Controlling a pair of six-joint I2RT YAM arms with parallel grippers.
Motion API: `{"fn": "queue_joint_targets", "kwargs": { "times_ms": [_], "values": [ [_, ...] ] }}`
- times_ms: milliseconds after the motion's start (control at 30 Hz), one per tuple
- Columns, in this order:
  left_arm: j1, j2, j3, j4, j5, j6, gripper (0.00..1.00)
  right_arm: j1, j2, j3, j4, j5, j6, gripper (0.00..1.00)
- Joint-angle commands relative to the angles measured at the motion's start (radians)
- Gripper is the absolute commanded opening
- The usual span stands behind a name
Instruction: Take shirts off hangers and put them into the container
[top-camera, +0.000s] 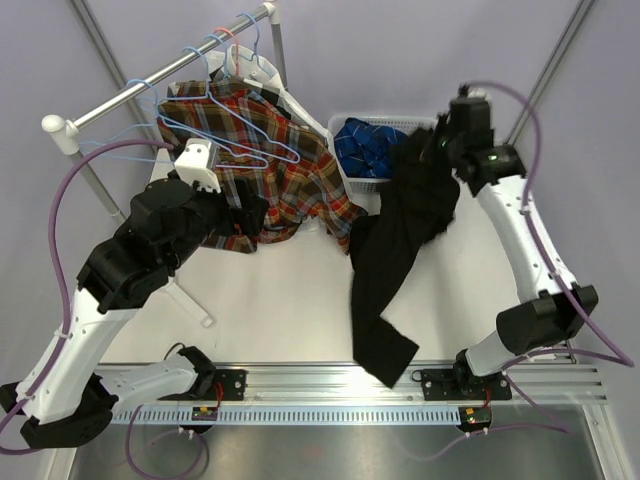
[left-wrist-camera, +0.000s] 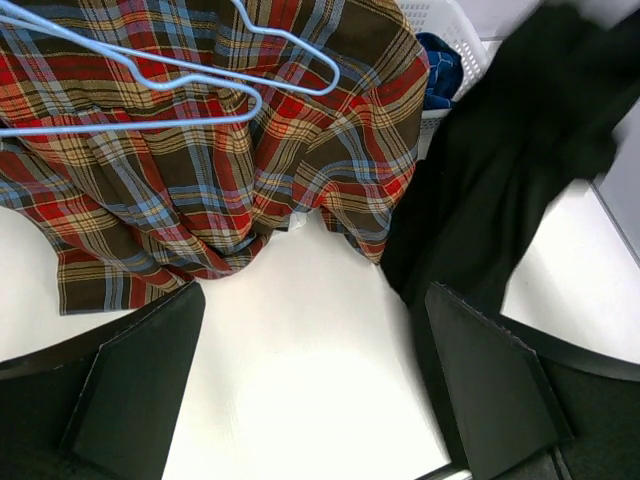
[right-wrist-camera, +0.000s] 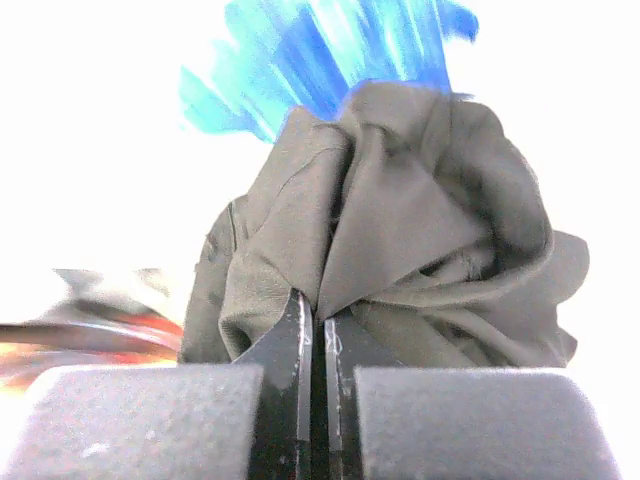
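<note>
**Right end effector pinches black shirt at the container**

Right end effector: fingers pressed together, a bunched fold of the black shirt caught at the tips. Blue blur behind the cloth in the right wrist view.

Left end effector: fingers spread wide, nothing between them, over bare bench. Hem of the red-orange plaid shirt just beyond its tips; black cloth to the right of frame.

Overhead: black shirt runs on a long diagonal, top end at the right end effector by the container at upper right, tail trailing to lower centre and overlapping the arms' mounting rail. Its upper part drapes over the container's near right corner.

Blue plaid shirt lies inside the container.

Red-orange plaid shirt is spread at upper left, just beside the container's left wall, light blue hangers lying across it. Hanging rail slants over that corner. Left end effector sits at the plaid's lower edge.
</note>
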Motion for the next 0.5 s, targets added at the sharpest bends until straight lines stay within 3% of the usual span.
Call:
{"fn": "queue_joint_targets", "kwargs": {
  "times_ms": [0,233,367,467],
  "values": [
    [0.003,-0.014,0.001,0.072,-0.018,0.031,0.99,0.008,-0.016,0.332,0.039,0.027,-0.187,0.0],
    [0.003,-0.024,-0.015,0.103,-0.017,0.052,0.99,0.007,0.252,0.829,0.287,-0.056,-0.323,0.0],
    [0.003,-0.031,-0.032,0.111,-0.077,0.063,0.99,0.01,0.406,0.836,0.422,-0.073,-0.331,0.0],
    [0.003,-0.026,-0.039,0.112,-0.088,0.058,0.99,0.008,0.463,0.721,0.518,-0.096,-0.321,0.0]
  ]
}}
